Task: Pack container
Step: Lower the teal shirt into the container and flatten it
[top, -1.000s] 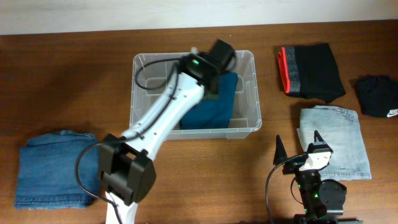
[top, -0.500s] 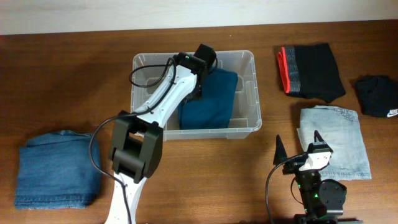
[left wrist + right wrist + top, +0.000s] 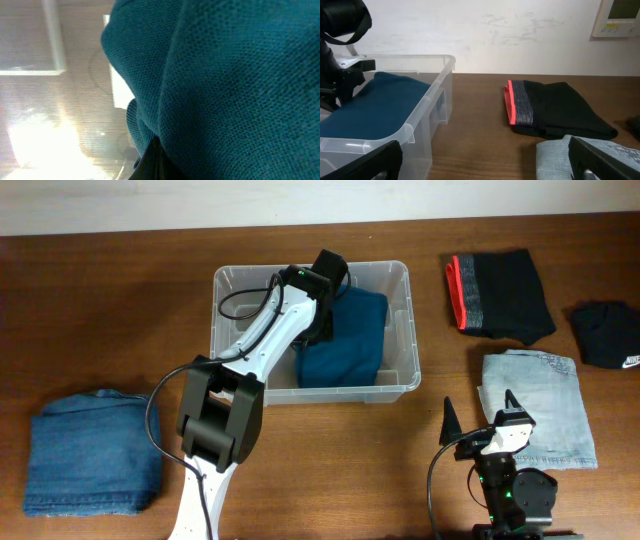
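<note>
One container [image 3: 400, 345] around left jaws

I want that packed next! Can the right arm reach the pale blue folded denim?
Probably yes: the pale blue folded denim lies right beside the open right gripper, with nothing on top of it.

Brown wood table [image 3: 100, 310], wall along far edge. Directly on it, L to R: folded dk-blue jeans [image 3: 90, 450] at front-left; clear container [image 3: 340, 392] at centre-back; black garment w/ red band [image 3: 500, 295] at back-right; lt-blue denim [image 3: 540, 405] in front of that; small black item w/ white logo [image 3: 608, 332] at far right edge.
</note>
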Robot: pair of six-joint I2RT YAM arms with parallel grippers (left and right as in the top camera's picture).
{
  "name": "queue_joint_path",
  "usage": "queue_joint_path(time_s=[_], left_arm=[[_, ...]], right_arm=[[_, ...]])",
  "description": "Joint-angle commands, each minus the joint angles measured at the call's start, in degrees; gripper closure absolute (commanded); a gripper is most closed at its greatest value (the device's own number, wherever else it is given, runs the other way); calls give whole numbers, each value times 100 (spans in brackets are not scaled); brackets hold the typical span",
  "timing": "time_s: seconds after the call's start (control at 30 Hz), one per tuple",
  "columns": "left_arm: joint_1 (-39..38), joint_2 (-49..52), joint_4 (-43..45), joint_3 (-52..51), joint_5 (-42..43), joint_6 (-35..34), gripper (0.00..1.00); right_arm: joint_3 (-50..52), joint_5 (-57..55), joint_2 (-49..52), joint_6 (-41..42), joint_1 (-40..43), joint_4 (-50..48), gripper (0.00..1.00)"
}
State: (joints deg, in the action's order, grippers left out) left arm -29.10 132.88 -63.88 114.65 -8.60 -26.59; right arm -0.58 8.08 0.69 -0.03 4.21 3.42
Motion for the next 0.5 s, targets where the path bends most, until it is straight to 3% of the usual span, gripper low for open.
queue_joint_path(time_s=[0.0,0.27,0.47], left_arm=[[13,85,22,55,555,186,99],[15,85,20,55,1209,160,99],[13,85,22,55,1226,138,99]], right_arm=[[26,35,-50,-15,37,28,1],[26,35,-50,-15,37,28,1],[26,33,-50,-15,37,28,1]])
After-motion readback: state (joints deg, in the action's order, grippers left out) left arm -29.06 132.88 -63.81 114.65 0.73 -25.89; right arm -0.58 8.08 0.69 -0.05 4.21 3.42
